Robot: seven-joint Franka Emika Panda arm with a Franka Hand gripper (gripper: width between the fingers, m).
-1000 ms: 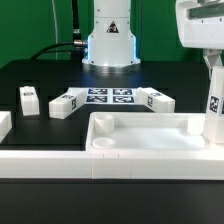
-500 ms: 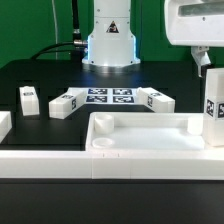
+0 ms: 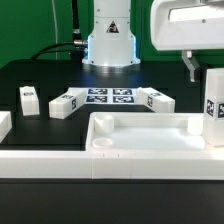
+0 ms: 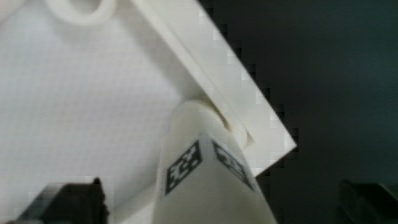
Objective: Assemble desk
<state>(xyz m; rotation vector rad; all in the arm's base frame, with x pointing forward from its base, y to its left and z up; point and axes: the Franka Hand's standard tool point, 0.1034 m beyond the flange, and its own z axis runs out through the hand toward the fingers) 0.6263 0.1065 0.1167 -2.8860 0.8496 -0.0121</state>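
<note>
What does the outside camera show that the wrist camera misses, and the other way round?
Only the exterior view shows the robot's base, the marker board, three loose legs beyond the tabletop, and the long white rail in front. Only the wrist view shows both dark fingertips spread wide, with gaps either side of the upright leg. Both show the tabletop, that tagged leg standing at its corner, and the open gripper clear of it.

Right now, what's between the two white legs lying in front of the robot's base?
The marker board lies between one leg and the other leg, shown in the exterior view.
</note>
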